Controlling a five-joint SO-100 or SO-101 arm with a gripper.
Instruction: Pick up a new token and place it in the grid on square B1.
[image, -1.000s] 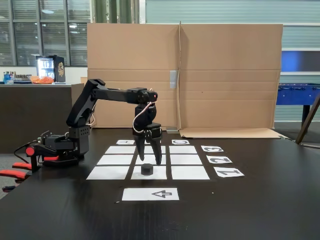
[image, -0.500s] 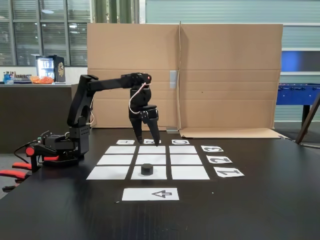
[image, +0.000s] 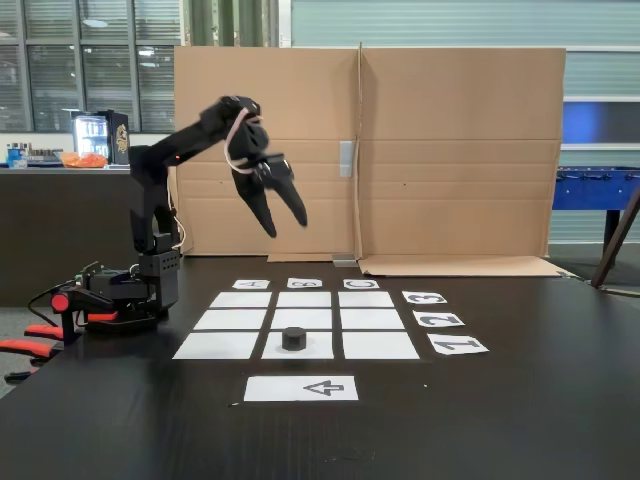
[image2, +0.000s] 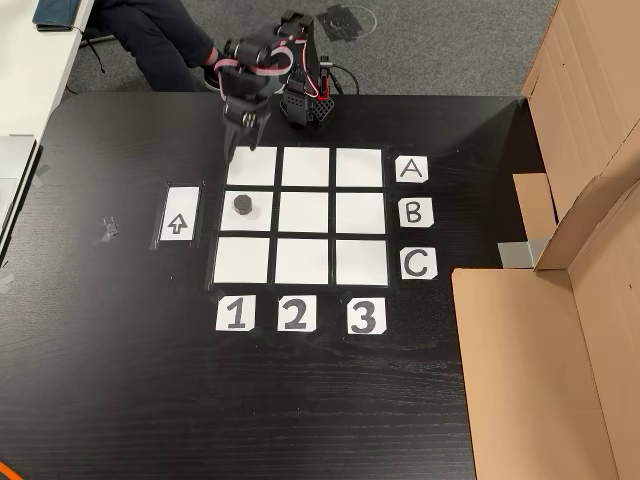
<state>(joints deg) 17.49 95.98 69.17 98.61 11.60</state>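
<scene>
Looking at the fixed view first: your gripper (image: 283, 218) hangs high above the bench (image: 520, 400), well clear of the paper, with its two dark fingers (image: 262, 210) spread apart and nothing between them. The arm folds back toward its base at the left, which reads as a retreat posture rather than an approach. The token (image: 293, 338) sits upright and free on the middle sheet of the nearest row of the grid (image: 370, 320). That sheet is square B1 (image: 318, 347): it lies under the B label in the far row of labels and level with the 1 label on the right. The arrow sheet (image: 301, 388) lies just in front of it, apart from the grid.

Other view, from above: the token (image2: 242, 205) rests a little off centre on square B1 (image2: 256, 220), fully inside its edges, in line with the B label (image2: 416, 212) and above the 1 label (image2: 235, 314). The gripper (image2: 240, 140) is blurred over the A-row corner square near the arm's base, so you cannot judge finger spread here. The arrow sheet (image2: 179, 214) lies level with the B row, likely marking the entry side.

Judgement: placement looks complete; you only need to park the arm.
</scene>
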